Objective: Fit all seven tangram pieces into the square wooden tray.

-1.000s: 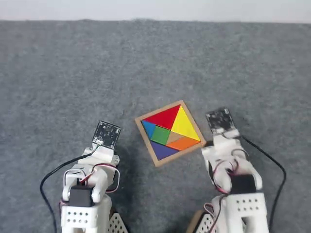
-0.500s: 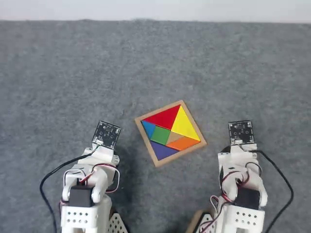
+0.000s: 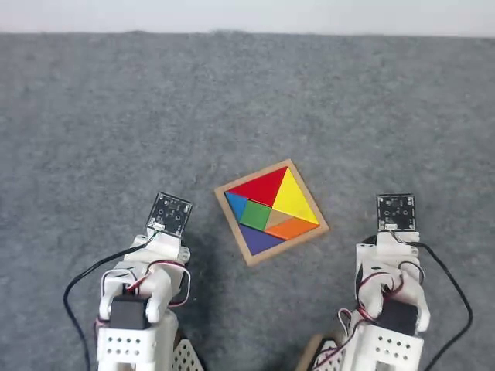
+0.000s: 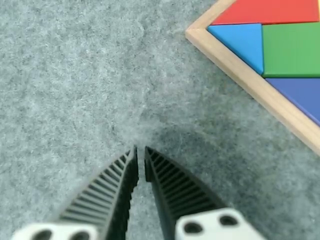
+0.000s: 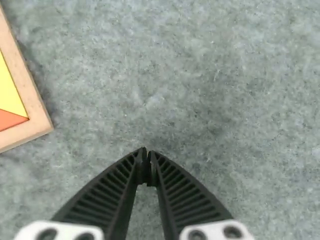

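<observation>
While the filled tray (image 3: 249,259) lies between the arms | apart from both jaws | both clenched, empty

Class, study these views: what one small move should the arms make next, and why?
Probably none: leave both arms parked. The tray looks filled corner to corner, and the left gripper and right gripper sit shut over carpet, apart from it. Whether the tan triangle is a piece is unclear.

You are looking down on a grey, felt-like covering (image 3: 116,100) that is spreading out to both sides; its fuzzy nap is catching soft, even light; along the far edge a pale strip (image 3: 247,15) is showing, and you cannot tell whether it is wall or bare surface.
</observation>
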